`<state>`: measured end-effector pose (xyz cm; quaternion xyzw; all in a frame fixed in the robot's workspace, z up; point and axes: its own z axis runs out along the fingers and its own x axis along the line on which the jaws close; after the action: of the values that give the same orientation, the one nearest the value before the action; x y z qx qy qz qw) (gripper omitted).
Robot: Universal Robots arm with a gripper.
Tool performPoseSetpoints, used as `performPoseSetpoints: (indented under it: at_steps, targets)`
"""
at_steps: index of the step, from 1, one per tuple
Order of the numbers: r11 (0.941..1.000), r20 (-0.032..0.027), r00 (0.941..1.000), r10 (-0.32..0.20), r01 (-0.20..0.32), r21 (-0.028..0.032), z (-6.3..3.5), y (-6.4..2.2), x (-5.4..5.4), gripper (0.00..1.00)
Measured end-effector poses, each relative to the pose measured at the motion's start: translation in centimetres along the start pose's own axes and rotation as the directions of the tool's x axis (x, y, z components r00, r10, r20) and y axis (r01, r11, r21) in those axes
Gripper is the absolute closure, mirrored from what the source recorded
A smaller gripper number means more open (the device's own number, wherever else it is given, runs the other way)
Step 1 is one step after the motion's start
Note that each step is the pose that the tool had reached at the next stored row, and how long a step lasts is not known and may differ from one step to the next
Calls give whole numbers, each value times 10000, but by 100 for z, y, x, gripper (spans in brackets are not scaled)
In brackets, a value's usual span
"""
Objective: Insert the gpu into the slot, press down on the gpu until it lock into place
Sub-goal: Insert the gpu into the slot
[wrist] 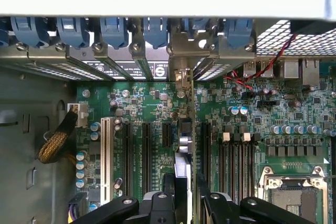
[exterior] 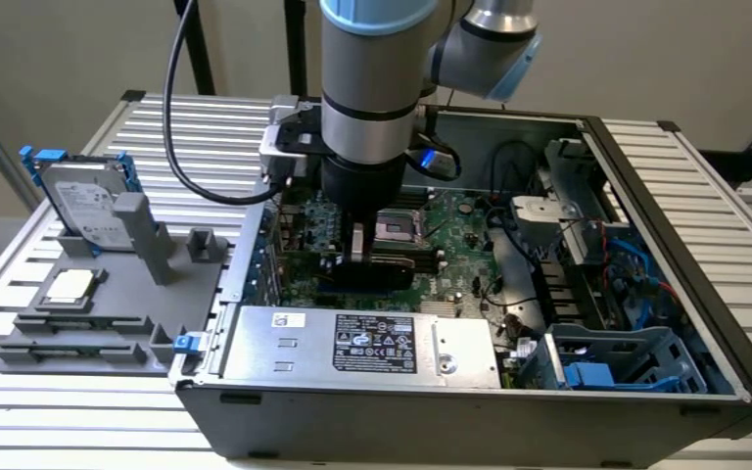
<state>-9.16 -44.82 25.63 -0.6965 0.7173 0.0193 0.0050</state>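
My gripper (exterior: 365, 257) reaches down into the open computer case (exterior: 689, 294), over the green motherboard (exterior: 461, 225). The gpu (exterior: 379, 273) shows as a thin black card right under the fingers. In the wrist view the gpu (wrist: 182, 153) stands on edge between my two fingers (wrist: 168, 195), which are not yet closed on it. Its metal bracket (wrist: 181, 74) sits at the case's rear opening. The card stands upright in line with the expansion slots. The blue slot is hidden beneath the card.
A silver power supply (exterior: 363, 343) with a white label lies close in front of the card. Black slots (wrist: 147, 148) and a white slot (wrist: 106, 156) flank it. The CPU socket (wrist: 294, 195), a blue drive cage (exterior: 611, 364) and a hard drive (exterior: 82, 201) are nearby.
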Motion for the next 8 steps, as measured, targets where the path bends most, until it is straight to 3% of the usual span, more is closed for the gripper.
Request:
performPoseSetpoints:
  at_steps: [8]
  targets:
    - [10000,47,10000,-1,1,-1,21,0,1,74]
